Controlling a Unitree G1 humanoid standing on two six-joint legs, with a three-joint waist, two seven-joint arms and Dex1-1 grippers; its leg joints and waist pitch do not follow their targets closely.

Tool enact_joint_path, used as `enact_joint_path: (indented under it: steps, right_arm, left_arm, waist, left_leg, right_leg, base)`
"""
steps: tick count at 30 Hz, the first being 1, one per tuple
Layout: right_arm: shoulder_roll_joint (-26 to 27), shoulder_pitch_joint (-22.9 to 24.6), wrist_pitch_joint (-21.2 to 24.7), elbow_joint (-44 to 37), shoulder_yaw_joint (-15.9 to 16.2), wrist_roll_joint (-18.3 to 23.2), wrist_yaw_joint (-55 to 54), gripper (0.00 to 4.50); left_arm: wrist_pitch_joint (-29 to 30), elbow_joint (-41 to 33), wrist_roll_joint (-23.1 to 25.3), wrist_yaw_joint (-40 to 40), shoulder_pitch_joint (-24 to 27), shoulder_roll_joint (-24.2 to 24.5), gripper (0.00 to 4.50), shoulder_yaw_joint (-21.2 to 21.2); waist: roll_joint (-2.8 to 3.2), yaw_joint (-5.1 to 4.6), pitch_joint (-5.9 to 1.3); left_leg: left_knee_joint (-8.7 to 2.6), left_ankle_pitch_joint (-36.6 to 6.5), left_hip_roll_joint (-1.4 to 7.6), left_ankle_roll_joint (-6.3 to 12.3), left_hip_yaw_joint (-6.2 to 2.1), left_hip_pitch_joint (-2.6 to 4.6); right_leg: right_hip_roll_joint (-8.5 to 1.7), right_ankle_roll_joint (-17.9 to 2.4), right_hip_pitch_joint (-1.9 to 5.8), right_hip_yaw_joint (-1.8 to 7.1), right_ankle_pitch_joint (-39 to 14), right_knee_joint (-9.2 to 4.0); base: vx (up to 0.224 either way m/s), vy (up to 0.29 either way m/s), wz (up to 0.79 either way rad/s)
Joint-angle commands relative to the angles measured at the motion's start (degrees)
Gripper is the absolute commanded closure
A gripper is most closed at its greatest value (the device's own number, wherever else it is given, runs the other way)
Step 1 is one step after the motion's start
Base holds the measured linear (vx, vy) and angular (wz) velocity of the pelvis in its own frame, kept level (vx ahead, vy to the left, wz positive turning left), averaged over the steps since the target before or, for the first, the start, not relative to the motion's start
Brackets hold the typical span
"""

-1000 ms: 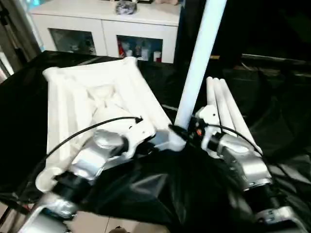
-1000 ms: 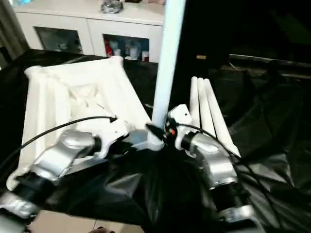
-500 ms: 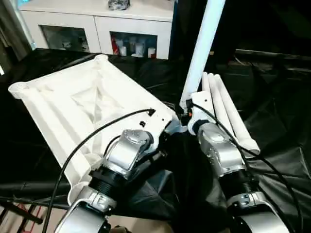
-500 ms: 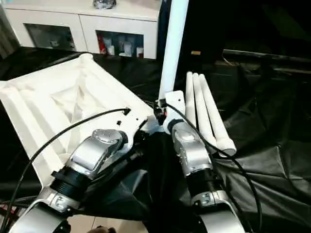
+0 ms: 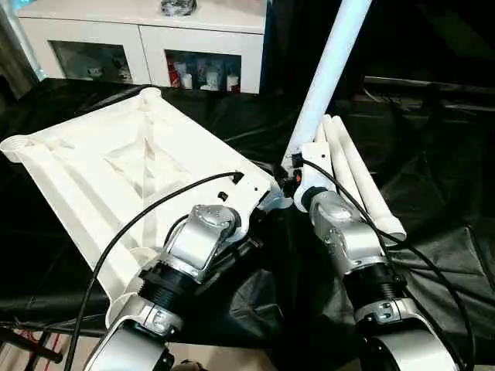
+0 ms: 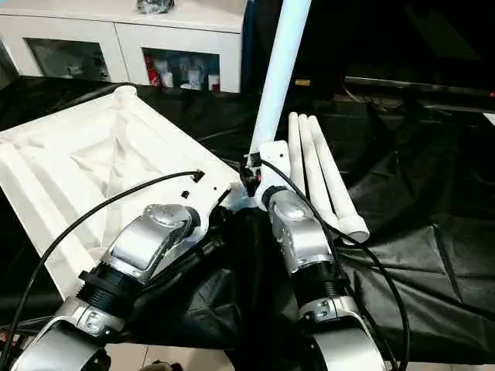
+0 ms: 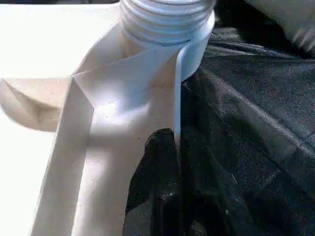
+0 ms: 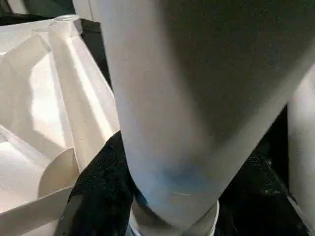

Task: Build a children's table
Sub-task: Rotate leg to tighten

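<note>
The children's table lies in parts on black cloth. Its white tabletop rests ribbed side up at the left. One white leg stands upright, leaning slightly, in the near right corner socket. My right gripper is shut on that leg just above the socket, with a black finger against its side. My left gripper is shut on the tabletop's thin rim wall beside the same socket. Three more legs lie side by side to the right of the tabletop.
A white cabinet with glass doors stands behind the work table. The black cloth is wrinkled at the right and hangs over the near edge. Dark furniture stands at the back right.
The whole picture has shifted, so the camera moved. Both grippers keep their holds and the leg still stands in the corner socket.
</note>
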Motion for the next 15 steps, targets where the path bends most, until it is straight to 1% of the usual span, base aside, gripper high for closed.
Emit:
enact_joint_path:
  steps: [1, 2, 3, 4, 5, 6, 7, 8, 9, 10, 11, 12, 13, 14, 15]
  right_arm:
    - [1.0, 3.7, 9.1, 4.6, 5.5, 1.5, 8.3, 2.61]
    - [0.2, 3.8, 9.6, 4.2, 6.0, 1.4, 9.4, 2.61]
    - [-0.9, 3.9, 10.3, 3.6, 6.8, 1.2, 11.1, 2.61]
    - [-2.7, 4.0, 11.1, 2.6, 7.6, 1.1, 13.7, 2.61]
    - [-4.3, 4.0, 11.8, 1.9, 8.2, 1.2, 15.9, 2.61]
    - [-5.8, 4.1, 12.3, 1.2, 8.8, 1.3, 18.2, 2.61]
    - [-8.4, 4.1, 12.8, 0.2, 9.8, 1.4, 22.3, 2.61]
    - [-10.1, 4.2, 13.0, -0.4, 10.4, 1.4, 25.0, 2.61]
    - [-13.6, 4.3, 13.0, -1.5, 11.6, 1.8, 30.7, 2.61]
    - [-14.8, 4.4, 13.0, -1.8, 11.9, 2.0, 32.7, 2.61]
    - [-15.2, 4.4, 13.1, -1.9, 12.0, 2.1, 33.5, 2.61]
    - [-18.1, 4.3, 13.1, -2.3, 12.3, 2.5, 38.5, 2.61]
    - [-18.9, 4.2, 13.2, -2.4, 12.3, 2.5, 40.0, 2.61]
    - [-20.4, 4.1, 12.8, -2.3, 12.7, 2.3, 42.5, 2.61]
    - [-21.3, 4.1, 12.5, -2.3, 13.0, 2.3, 44.1, 2.61]
  left_arm:
    - [-2.1, -4.0, -1.0, -3.3, -1.9, 0.3, 4.5, -2.5]
    - [-1.9, -4.5, -1.0, -4.1, -1.7, 0.9, 4.5, -2.9]
    - [-1.6, -5.3, -1.2, -5.4, -1.3, 1.7, 4.5, -3.4]
    - [-3.1, -6.4, -1.2, -7.6, -0.7, 3.3, 4.5, -4.4]
    - [-3.8, -7.2, -1.4, -9.1, -0.2, 4.3, 4.5, -4.9]
    - [-3.6, -7.7, -1.6, -10.0, 0.1, 5.2, 4.5, -5.1]
    - [-5.0, -8.7, -2.0, -12.2, 0.7, 6.9, 4.5, -5.5]
    - [-5.9, -9.3, -2.2, -13.5, 1.0, 7.9, 4.5, -5.8]
    - [-8.0, -10.9, -2.9, -16.9, 1.9, 10.3, 4.5, -6.3]
    - [-8.5, -11.5, -3.2, -18.2, 2.2, 11.1, 4.5, -6.4]
    - [-8.5, -11.8, -3.3, -18.6, 2.2, 11.4, 4.5, -6.4]
    - [-9.9, -13.4, -4.1, -21.9, 2.9, 13.7, 4.5, -6.6]
    - [-10.7, -13.9, -4.5, -23.1, 3.1, 14.5, 4.5, -6.7]
    - [-11.3, -14.9, -5.1, -24.9, 3.5, 15.8, 4.5, -6.7]
    - [-11.6, -15.6, -5.5, -26.1, 3.7, 16.7, 4.5, -6.8]
  waist:
    - [0.17, 0.15, -1.84]
    - [0.19, 0.4, -1.88]
    - [0.21, 0.5, -1.97]
    - [-0.08, 0.51, -2.23]
    - [-0.01, 0.59, -2.17]
    - [0.07, 0.75, -2.22]
    - [-0.04, 0.83, -2.43]
    - [-0.23, 1.06, -2.69]
    - [-0.41, 1.17, -2.81]
    - [-0.44, 1.45, -3.08]
    - [-0.33, 1.72, -3.28]
    - [-0.74, 1.99, -3.47]
    - [-0.71, 2.04, -3.55]
    - [-0.56, 2.18, -3.58]
    - [-0.78, 2.37, -3.83]
  left_leg:
    - [-5.25, -26.5, 2.55, -2.34, -1.55, 0.94]
    - [-5.23, -25.8, 2.64, -2.09, -1.59, 1.05]
    - [-5.13, -24.2, 2.72, -1.86, -1.36, 1.0]
    - [-5.0, -23.3, 2.75, -1.61, -1.25, 1.02]
    - [-4.9, -21.9, 2.75, -1.16, -1.05, 0.88]
    - [-4.85, -21.5, 2.81, -1.07, -1.08, 0.94]
    - [-4.62, -20.5, 2.86, -0.86, -0.88, 1.04]
    - [-4.44, -19.2, 2.89, -0.37, -0.87, 1.0]
    - [-4.2, -17.9, 2.91, -0.05, -0.56, 1.02]
    - [-4.06, -16.3, 2.95, 0.24, -0.61, 0.98]
    - [-3.69, -12.5, 2.89, 1.2, -0.39, 0.79]
    - [-3.22, -8.7, 2.75, 2.29, -0.2, 0.8]
    - [-3.08, -7.1, 2.73, 2.88, -0.16, 0.71]
    - [-2.91, -5.7, 2.68, 3.41, -0.13, 0.69]
    - [-2.43, -2.7, 2.65, 4.55, 0.01, 0.86]
  right_leg:
    - [-3.55, -5.1, 0.83, 1.49, -22.5, -5.12]
    - [-3.49, -5.3, 0.95, 1.5, -21.4, -5.0]
    - [-3.42, -5.8, 0.96, 1.68, -18.7, -4.74]
    - [-3.36, -6.2, 1.16, 1.62, -17.6, -4.61]
    - [-3.31, -6.9, 1.2, 1.67, -16.2, -4.44]
    - [-3.4, -7.1, 1.23, 1.64, -16.2, -4.44]
    - [-3.43, -7.8, 1.24, 1.69, -15.5, -4.35]
    - [-3.43, -8.3, 1.46, 1.56, -14.8, -4.21]
    - [-3.39, -8.9, 1.47, 1.67, -13.0, -4.11]
    - [-3.4, -9.4, 1.79, 1.57, -10.9, -3.75]
    - [-3.25, -10.4, 2.03, 1.54, -5.2, -3.09]
    - [-2.98, -11.7, 2.21, 1.33, 0.8, -2.42]
    - [-3.03, -12.5, 2.43, 1.3, 3.4, -2.04]
    - [-3.03, -13.1, 2.46, 1.2, 5.5, -1.82]
    - [-2.82, -14.6, 2.5, 1.0, 9.8, -1.23]
  base:
    - [0.0, 0.0, 0.0]
    - [0.0, 0.0, 0.0]
    - [0.0, 0.0, 0.0]
    - [0.0, 0.0, 0.0]
    - [0.0, 0.0, 0.0]
    - [0.0, 0.0, 0.0]
    - [0.052, -0.03, 0.03]
    - [0.064, -0.036, 0.03]
    - [0.064, -0.036, 0.03]
    - [0.073, -0.032, 0.01]
    - [0.074, -0.021, 0.01]
    - [0.074, -0.021, 0.01]
    - [0.065, -0.006, 0.01]
    - [0.052, 0.011, 0.0]
    - [0.052, 0.011, 0.0]
